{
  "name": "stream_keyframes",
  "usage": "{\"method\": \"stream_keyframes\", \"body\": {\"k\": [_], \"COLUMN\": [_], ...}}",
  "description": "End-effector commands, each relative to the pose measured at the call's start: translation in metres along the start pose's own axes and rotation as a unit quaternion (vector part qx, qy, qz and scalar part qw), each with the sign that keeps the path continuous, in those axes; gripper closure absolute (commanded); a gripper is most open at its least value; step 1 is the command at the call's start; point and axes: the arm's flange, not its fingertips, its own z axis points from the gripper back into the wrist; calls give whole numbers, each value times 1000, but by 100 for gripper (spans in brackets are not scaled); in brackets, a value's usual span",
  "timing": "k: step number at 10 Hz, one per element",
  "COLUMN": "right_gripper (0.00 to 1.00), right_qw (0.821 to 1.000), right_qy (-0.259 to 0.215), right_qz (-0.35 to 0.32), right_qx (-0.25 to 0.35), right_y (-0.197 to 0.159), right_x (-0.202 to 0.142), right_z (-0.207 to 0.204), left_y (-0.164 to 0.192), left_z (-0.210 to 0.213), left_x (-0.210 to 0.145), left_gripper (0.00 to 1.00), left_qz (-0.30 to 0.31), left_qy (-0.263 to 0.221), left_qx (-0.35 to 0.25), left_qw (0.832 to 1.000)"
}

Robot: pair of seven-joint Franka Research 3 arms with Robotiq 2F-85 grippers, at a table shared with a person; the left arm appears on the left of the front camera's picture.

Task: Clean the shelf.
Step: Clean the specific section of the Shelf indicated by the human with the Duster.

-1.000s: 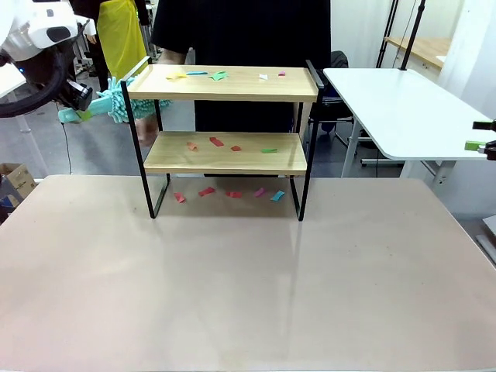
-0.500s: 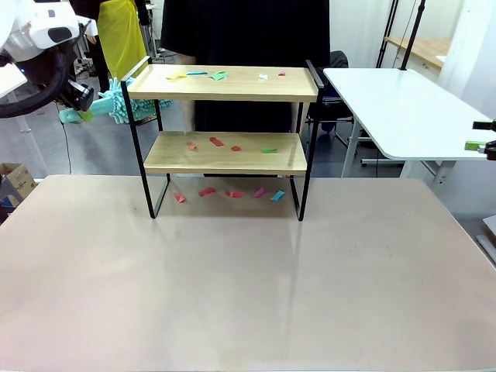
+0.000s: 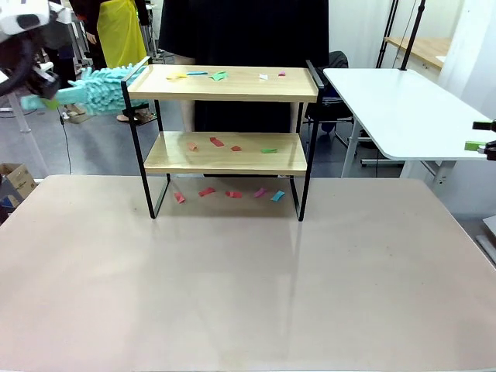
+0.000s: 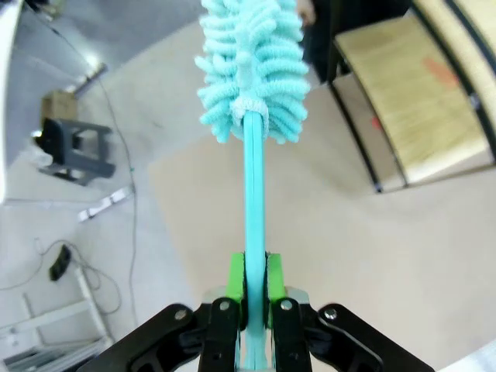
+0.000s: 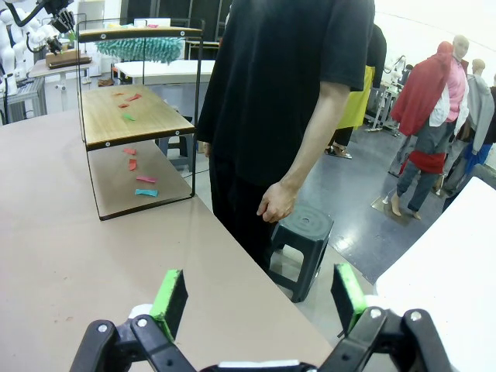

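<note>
Writing: print on the cardboard box [image 3: 15, 183] on the floor at the left is too small to read.
Shelf: the shelf [image 3: 225, 84] stands upright on the far half of the beige tabletop [image 3: 248, 287], left of its middle, with the person in black [image 3: 240, 31] just behind it.
Top board: yellow, blue, green, white and pink paper scraps [image 3: 219, 75] lie scattered on it.
Lower board: orange, red and green scraps [image 3: 216, 142] lie on it.
Under the shelf: more red, pink and blue scraps [image 3: 207, 191] lie on the tabletop between the legs.
Left gripper: the left gripper [image 4: 256, 275] has its green pads pressed together on the handle of a turquoise duster [image 3: 101, 85].
Shelf against left gripper: the gripper is up at the height of the top board, out past the shelf's left end. The duster's fluffy head reaches to the left end rail; whether it touches the rail cannot be told.
Left wrist view: the duster head points toward the shelf's end, with the two boards off to one side.
Right gripper: the right gripper [image 5: 260, 298] has its fingers wide apart with nothing between them.
Shelf against right gripper: the gripper hangs at the right edge of the front view beside the white table [image 3: 403, 108], well apart from the shelf.
Person's hand: one hand [image 5: 277, 201] hangs loose at the person's side, above a dark stool [image 5: 302, 232].
</note>
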Motion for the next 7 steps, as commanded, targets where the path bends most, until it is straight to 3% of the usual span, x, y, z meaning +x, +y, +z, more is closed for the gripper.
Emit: {"method": "stream_keyframes", "body": {"k": [1,3,5,7], "right_gripper": [0,0,0,0], "right_qw": [1000,1000,1000,1000], "right_qy": [5,5,5,5], "right_qz": [-4,-4,-4,-4], "right_qx": [-5,-5,-5,-5], "right_y": [2,2,2,2], "right_x": [9,9,9,9], "right_z": [-3,-3,-3,-3], "left_y": [11,20,25,17], "left_z": [27,64,91,119], "left_x": [-5,-17,-30,-42], "left_gripper": [87,87,87,87], "left_qz": [-58,-151,-230,-346], "left_qy": [50,122,194,260], "left_qx": [24,33,35,28], "left_qw": [997,981,953,901]}}
